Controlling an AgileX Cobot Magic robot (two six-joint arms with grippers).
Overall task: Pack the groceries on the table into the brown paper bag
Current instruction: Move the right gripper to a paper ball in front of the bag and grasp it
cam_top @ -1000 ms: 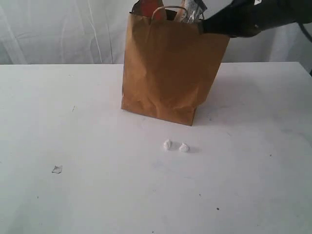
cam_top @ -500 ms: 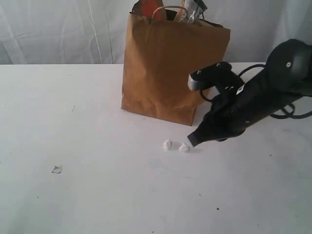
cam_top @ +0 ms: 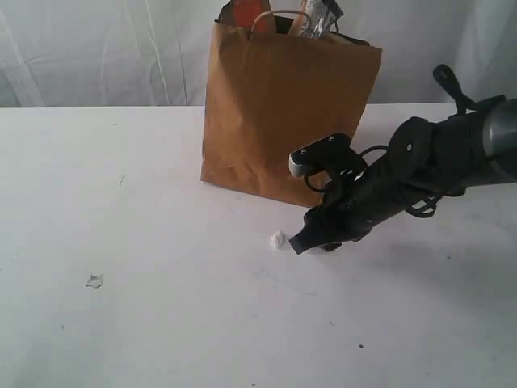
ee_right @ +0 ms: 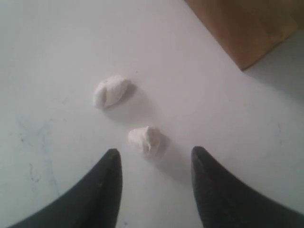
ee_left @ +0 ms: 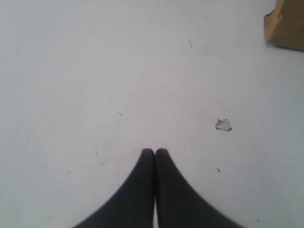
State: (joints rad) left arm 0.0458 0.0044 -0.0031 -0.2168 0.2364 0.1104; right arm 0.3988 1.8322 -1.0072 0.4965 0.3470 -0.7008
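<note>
Two white crumbs (ee_right: 145, 139) lie on the table (cam_top: 161, 323) before the paper bag (cam_top: 283, 113), whose top shows groceries (cam_top: 317, 18); packing looks finished. Right jaws stand apart beside one crumb, left jaws together above the table

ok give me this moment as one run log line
right tool: open, aimed at nearer white crumb | left tool: shut, nothing held | brown paper bag: upright, groceries poking out top
</note>
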